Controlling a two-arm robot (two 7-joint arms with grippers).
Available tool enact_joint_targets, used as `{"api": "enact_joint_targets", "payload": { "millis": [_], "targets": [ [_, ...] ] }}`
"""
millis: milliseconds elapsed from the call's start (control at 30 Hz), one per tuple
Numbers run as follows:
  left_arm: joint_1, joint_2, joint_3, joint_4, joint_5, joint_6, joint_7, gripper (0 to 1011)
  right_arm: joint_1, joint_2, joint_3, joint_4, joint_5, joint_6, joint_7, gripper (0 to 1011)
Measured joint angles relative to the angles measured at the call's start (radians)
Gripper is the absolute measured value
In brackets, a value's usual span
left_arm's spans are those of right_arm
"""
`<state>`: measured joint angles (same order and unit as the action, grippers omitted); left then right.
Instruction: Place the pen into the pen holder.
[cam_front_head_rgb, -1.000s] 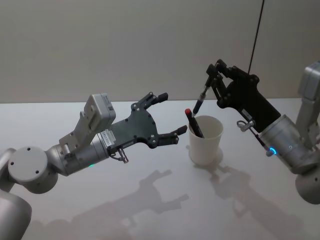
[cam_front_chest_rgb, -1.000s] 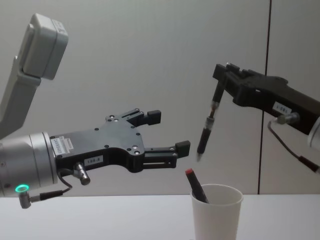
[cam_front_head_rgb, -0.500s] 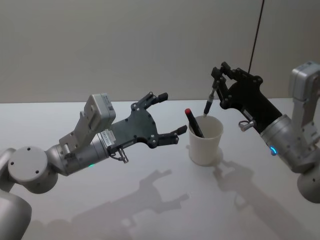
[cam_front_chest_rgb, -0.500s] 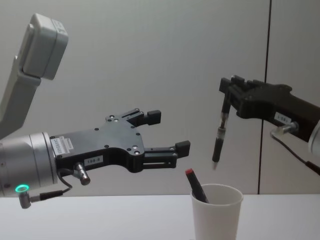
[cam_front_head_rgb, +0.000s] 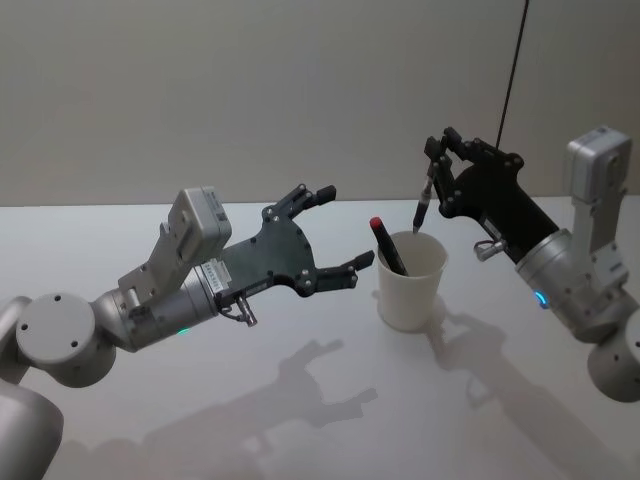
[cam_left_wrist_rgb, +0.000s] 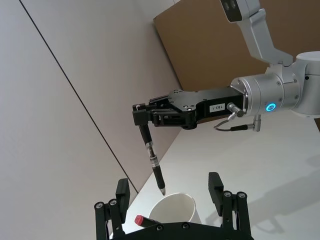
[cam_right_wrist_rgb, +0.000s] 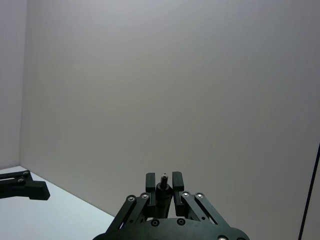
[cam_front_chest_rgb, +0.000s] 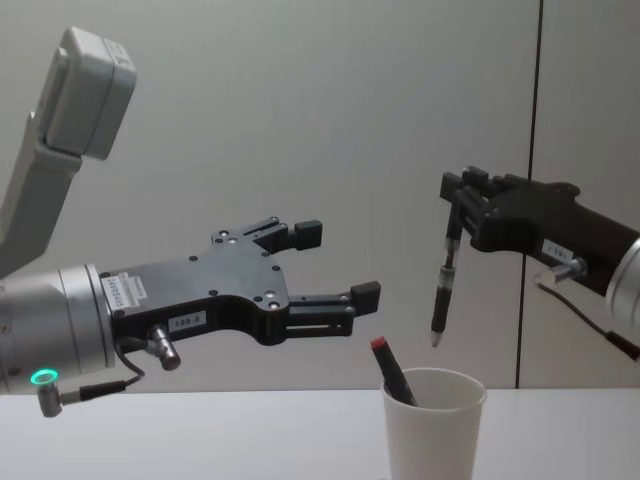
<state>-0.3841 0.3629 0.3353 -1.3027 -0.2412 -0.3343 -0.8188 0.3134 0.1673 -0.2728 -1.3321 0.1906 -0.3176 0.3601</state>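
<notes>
A dark pen (cam_front_chest_rgb: 445, 285) hangs nearly upright, tip down, with my right gripper (cam_front_chest_rgb: 458, 195) shut on its upper end. Its tip hovers just above the rim of the pen holder (cam_front_chest_rgb: 432, 430), a white paper cup on the table. From the head view the pen (cam_front_head_rgb: 424, 205) points into the pen holder (cam_front_head_rgb: 412, 280) near its far rim. A second pen with a red cap (cam_front_head_rgb: 385, 243) leans inside the cup. My left gripper (cam_front_head_rgb: 345, 226) is held open in the air just left of the cup, with nothing between its fingers.
The cup stands on a pale table (cam_front_head_rgb: 300, 400) in front of a plain wall. A thin dark seam runs down the wall behind the right arm. In the left wrist view a brown board (cam_left_wrist_rgb: 210, 45) stands behind the right arm.
My right gripper has come down and drawn the pen more upright, bringing its tip closer over the cup. The left arm has not moved.
</notes>
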Motion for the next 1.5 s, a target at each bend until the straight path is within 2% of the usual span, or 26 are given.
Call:
{"api": "enact_joint_targets", "payload": {
  "millis": [500,1000,1167,1200,1367,1400,1433,1500],
  "targets": [
    [0.0,0.0,0.0,0.0,0.0,0.0,0.0,1000,0.032,-0.02,-0.009,0.069,-0.034,-0.01,-0.015,185],
    [0.0,0.0,0.0,0.0,0.0,0.0,0.0,1000,0.045,-0.026,-0.015,0.109,-0.094,0.021,-0.046,192],
    [0.0,0.0,0.0,0.0,0.0,0.0,0.0,1000,0.047,-0.027,-0.016,0.114,-0.105,0.028,-0.051,309],
    [0.0,0.0,0.0,0.0,0.0,0.0,0.0,1000,0.047,-0.027,-0.016,0.115,-0.106,0.03,-0.052,364],
    [0.0,0.0,0.0,0.0,0.0,0.0,0.0,1000,0.048,-0.027,-0.015,0.118,-0.108,0.031,-0.053,503],
    [0.0,0.0,0.0,0.0,0.0,0.0,0.0,1000,0.048,-0.027,-0.015,0.118,-0.108,0.031,-0.053,563],
    [0.0,0.0,0.0,0.0,0.0,0.0,0.0,999,0.048,-0.027,-0.015,0.118,-0.108,0.031,-0.053,563],
    [0.0,0.0,0.0,0.0,0.0,0.0,0.0,1000,0.048,-0.026,-0.014,0.118,-0.107,0.031,-0.053,647]
  ]
}}
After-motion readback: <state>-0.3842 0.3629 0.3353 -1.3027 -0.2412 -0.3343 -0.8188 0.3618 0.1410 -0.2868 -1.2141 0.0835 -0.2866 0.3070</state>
